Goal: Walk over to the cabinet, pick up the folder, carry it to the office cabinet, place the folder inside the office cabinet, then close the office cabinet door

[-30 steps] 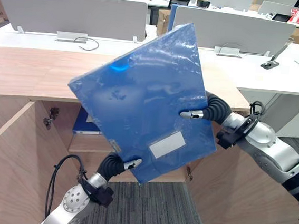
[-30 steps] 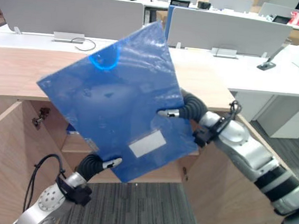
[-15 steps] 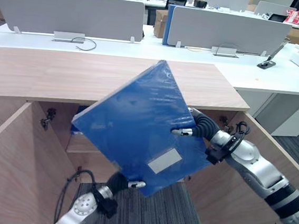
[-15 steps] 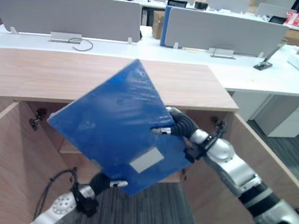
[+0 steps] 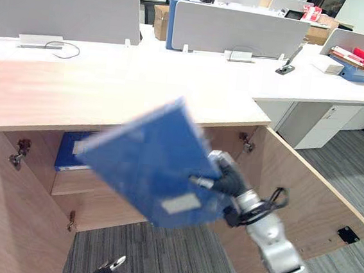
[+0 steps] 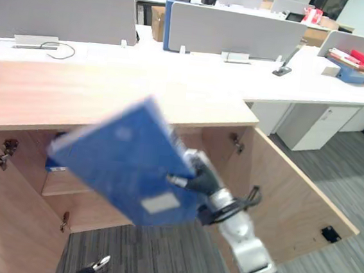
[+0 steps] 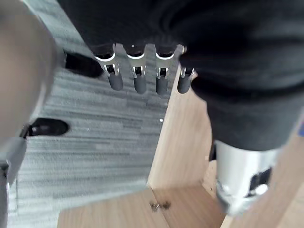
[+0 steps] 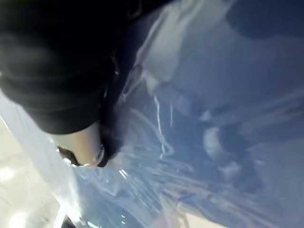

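Folder (image 5: 147, 162) hangs tilted mid-frame: we're pinching its edge in the right hand (image 5: 222, 179), likely to angle it into the open cabinet (image 5: 76, 97); left hand (image 7: 140, 83) spread, empty.

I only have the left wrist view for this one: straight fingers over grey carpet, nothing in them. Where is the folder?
Observer: The right hand holds the blue folder by one edge, with its thumb across the front cover.
Operator: Is it inside the cabinet yet?
Observer: Not yet. It is tilted in front of the open cabinet, and its upper corner overlaps the cabinet's top edge.
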Tool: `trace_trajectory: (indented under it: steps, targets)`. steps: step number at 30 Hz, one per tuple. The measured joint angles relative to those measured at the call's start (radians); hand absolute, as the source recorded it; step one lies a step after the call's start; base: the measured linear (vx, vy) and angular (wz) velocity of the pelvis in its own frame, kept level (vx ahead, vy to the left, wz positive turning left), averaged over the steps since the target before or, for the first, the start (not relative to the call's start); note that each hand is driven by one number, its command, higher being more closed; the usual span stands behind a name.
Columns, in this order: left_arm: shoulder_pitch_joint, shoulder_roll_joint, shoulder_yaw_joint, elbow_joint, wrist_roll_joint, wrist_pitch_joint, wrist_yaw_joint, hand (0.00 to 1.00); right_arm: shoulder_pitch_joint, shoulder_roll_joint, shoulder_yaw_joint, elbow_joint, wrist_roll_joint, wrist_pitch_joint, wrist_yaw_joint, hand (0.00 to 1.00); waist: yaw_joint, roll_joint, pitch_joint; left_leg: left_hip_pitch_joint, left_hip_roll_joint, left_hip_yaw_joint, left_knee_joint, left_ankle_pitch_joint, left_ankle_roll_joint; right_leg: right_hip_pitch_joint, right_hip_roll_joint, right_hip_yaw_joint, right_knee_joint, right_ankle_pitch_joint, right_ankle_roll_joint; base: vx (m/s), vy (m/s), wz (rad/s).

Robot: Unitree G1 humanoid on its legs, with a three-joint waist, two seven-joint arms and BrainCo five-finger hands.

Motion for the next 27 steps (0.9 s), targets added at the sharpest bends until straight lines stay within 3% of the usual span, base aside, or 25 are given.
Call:
trace_trajectory:
  steps: [3, 6, 9, 11, 15, 18, 20, 21, 24, 26, 27]
  targets:
    - [0.019, 0.000, 0.060, 0.024, 0.024, 0.000, 0.024, 0.00, -0.021, -0.003, 0.143, 0.302, -0.261, 0.015, 0.003, 1.00, 0.024, 0.003, 0.014, 0.000, -0.006, 0.000, 0.000, -0.001, 0.000, 0.000, -0.007, -0.006, -0.002, 0.001, -0.002, -0.01, 0.007, -0.01]
    - [0.017, -0.002, 0.087, 0.023, 0.042, -0.002, 0.035, 0.00, -0.084, -0.004, 0.283, 0.579, -0.454, 0.030, 0.018, 1.00, 0.050, 0.011, 0.036, 0.001, -0.016, -0.001, 0.001, -0.003, 0.004, 0.001, -0.017, -0.007, -0.002, 0.003, -0.004, 0.03, 0.041, 0.01]
    - [0.016, -0.004, 0.101, 0.023, 0.064, -0.002, 0.044, 0.00, -0.192, 0.018, 0.396, 0.803, -0.623, 0.032, 0.022, 1.00, 0.058, 0.022, 0.062, 0.005, -0.032, -0.003, 0.003, -0.008, 0.013, 0.003, -0.027, -0.007, -0.001, 0.004, -0.001, 0.04, 0.043, -0.02]
    - [0.000, -0.007, 0.101, 0.022, 0.078, -0.003, 0.049, 0.00, -0.270, 0.049, 0.417, 0.929, -0.685, 0.041, 0.029, 1.00, 0.075, 0.028, 0.103, 0.020, -0.042, -0.020, 0.009, -0.018, 0.020, 0.004, -0.030, -0.006, 0.030, -0.008, 0.010, 0.03, 0.034, -0.05]
    - [-0.015, -0.009, 0.099, 0.012, 0.081, -0.011, 0.078, 0.00, -0.346, 0.117, 0.407, 1.072, -0.791, 0.114, 0.019, 1.00, 0.098, 0.034, 0.188, 0.036, -0.066, -0.062, 0.064, -0.066, 0.041, -0.010, -0.045, -0.047, 0.174, -0.086, 0.013, 0.02, 0.012, 0.09]
    - [-0.008, -0.020, 0.100, 0.012, 0.081, -0.013, 0.095, 0.00, -0.364, 0.136, 0.365, 1.087, -0.786, 0.149, 0.009, 1.00, 0.106, 0.054, 0.212, 0.037, -0.064, -0.064, 0.078, -0.075, 0.043, -0.043, -0.049, -0.130, 0.257, -0.096, 0.007, 0.05, 0.005, 0.03]
    - [-0.002, -0.020, 0.105, 0.012, 0.082, -0.013, 0.100, 0.00, -0.365, 0.150, 0.300, 1.084, -0.726, 0.162, 0.001, 1.00, 0.105, 0.059, 0.226, 0.051, -0.063, -0.063, 0.072, -0.072, 0.048, -0.048, -0.056, -0.151, 0.284, -0.101, 0.014, 0.06, 0.042, -0.04]
    - [0.004, -0.020, 0.110, 0.011, 0.087, -0.013, 0.104, 0.00, -0.364, 0.154, 0.263, 1.073, -0.625, 0.178, -0.007, 1.00, 0.104, 0.061, 0.227, 0.062, -0.062, -0.063, 0.059, -0.072, 0.049, -0.053, -0.057, -0.170, 0.303, -0.106, 0.021, 0.04, 0.045, -0.07]
    - [0.005, -0.025, 0.122, 0.007, 0.097, -0.014, 0.106, 0.00, -0.368, 0.155, 0.156, 1.043, -0.478, 0.188, -0.037, 1.00, 0.102, 0.071, 0.238, 0.077, -0.052, -0.068, 0.042, -0.071, 0.054, -0.095, -0.053, -0.184, 0.383, -0.131, 0.022, 0.00, 0.025, 0.01]
    - [0.017, -0.020, 0.126, 0.008, 0.108, -0.013, 0.106, 0.00, -0.375, 0.152, 0.080, 1.019, -0.364, 0.194, -0.058, 1.00, 0.102, 0.062, 0.240, 0.089, -0.065, -0.069, 0.044, -0.076, 0.045, -0.103, -0.077, -0.198, 0.313, -0.105, 0.006, -0.03, 0.012, 0.11]
    - [0.018, -0.025, 0.132, 0.006, 0.121, -0.016, 0.107, 0.00, -0.376, 0.142, 0.036, 1.006, -0.282, 0.197, -0.067, 1.00, 0.101, 0.062, 0.238, 0.092, -0.070, -0.078, 0.045, -0.079, 0.040, -0.090, -0.083, -0.197, 0.279, -0.103, 0.019, 0.02, -0.031, 0.10]
